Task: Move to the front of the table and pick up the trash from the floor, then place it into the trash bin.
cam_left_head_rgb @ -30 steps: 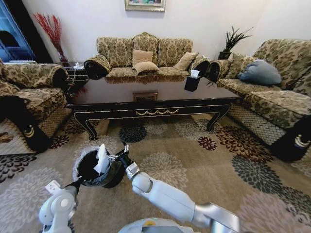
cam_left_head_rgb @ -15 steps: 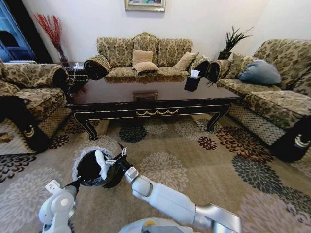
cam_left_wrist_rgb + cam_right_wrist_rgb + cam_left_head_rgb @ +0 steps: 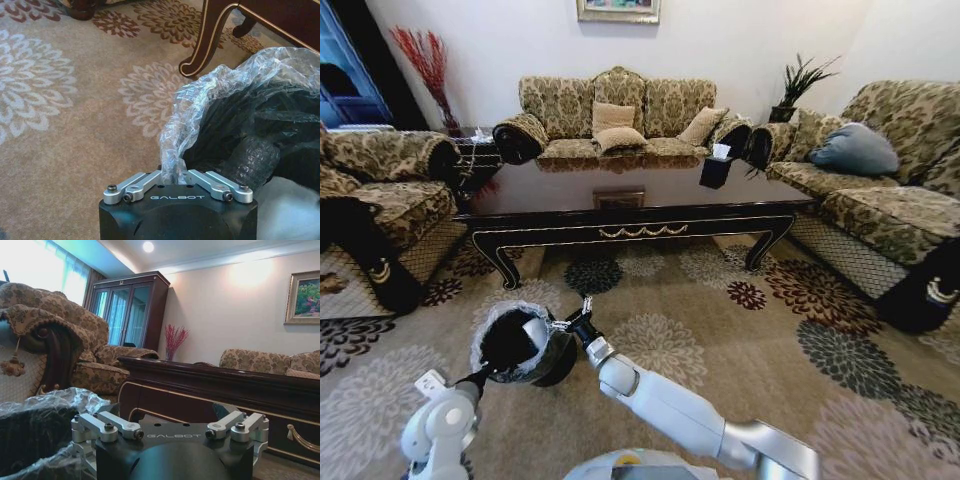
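Note:
The black trash bin (image 3: 510, 350) with a crinkled clear liner (image 3: 215, 95) is tilted above the floor (image 3: 720, 330) in front of the table (image 3: 640, 190). My left gripper (image 3: 480, 378) is shut on the bin's rim and liner (image 3: 172, 175). A white paper wad, the trash (image 3: 535, 330), lies inside the bin's mouth against the side nearest my right gripper. That right gripper (image 3: 572, 325) hovers at this rim, jaws spread and open, nothing between them. From the right wrist the liner (image 3: 45, 405) sits close below and the table (image 3: 200, 385) stands behind it.
Sofas stand along the left (image 3: 380, 190), the back (image 3: 620, 120) and the right (image 3: 890, 190) of the table. A black tissue box (image 3: 716, 170) rests on the tabletop. Open carpet stretches to the right of the bin.
The white paper stood upright above the bin beside my right gripper a second ago. It has gone down into the bin, and the right gripper is still open.

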You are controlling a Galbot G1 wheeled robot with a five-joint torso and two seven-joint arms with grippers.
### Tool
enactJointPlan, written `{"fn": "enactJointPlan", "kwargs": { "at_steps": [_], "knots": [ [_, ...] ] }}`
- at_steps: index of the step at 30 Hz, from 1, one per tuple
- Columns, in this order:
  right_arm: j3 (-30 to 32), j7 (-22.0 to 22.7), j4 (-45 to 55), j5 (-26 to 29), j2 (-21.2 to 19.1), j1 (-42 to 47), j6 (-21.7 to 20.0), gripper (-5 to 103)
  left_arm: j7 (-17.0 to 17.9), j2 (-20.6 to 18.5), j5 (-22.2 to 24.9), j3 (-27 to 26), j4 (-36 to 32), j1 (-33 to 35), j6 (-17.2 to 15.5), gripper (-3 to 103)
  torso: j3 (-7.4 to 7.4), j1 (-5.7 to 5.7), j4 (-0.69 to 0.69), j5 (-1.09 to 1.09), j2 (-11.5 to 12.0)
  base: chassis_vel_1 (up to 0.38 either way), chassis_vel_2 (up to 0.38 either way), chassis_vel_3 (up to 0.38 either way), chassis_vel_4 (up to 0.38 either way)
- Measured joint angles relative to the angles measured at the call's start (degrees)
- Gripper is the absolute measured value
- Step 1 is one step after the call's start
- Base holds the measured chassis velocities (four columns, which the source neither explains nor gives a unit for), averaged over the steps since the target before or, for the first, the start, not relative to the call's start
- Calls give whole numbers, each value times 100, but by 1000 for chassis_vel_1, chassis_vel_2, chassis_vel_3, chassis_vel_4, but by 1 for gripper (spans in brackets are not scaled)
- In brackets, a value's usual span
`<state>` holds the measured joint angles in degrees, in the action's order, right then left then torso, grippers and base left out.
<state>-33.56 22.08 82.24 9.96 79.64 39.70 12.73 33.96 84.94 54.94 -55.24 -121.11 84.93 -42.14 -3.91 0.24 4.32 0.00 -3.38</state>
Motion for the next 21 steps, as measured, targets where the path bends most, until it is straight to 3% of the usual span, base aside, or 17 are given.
{"fn": "enactJointPlan", "kwargs": {
  "at_steps": [9,16,21],
  "knots": [
    [296,124,-83,76,33,30,-233,100,34,-104,209,-334,102,-43,0,2,0,0,0,0,0,0,0,0,0],
    [704,202,-198,326,-8,86,-528,100,620,-297,451,-620,355,-94,2,2,0,0,0,-1,0,0,0,0,0],
    [804,277,-235,424,-30,102,-660,100,748,-352,550,-647,557,-224,3,2,0,0,-1,0,0,0,0,0,0]
  ]
}}
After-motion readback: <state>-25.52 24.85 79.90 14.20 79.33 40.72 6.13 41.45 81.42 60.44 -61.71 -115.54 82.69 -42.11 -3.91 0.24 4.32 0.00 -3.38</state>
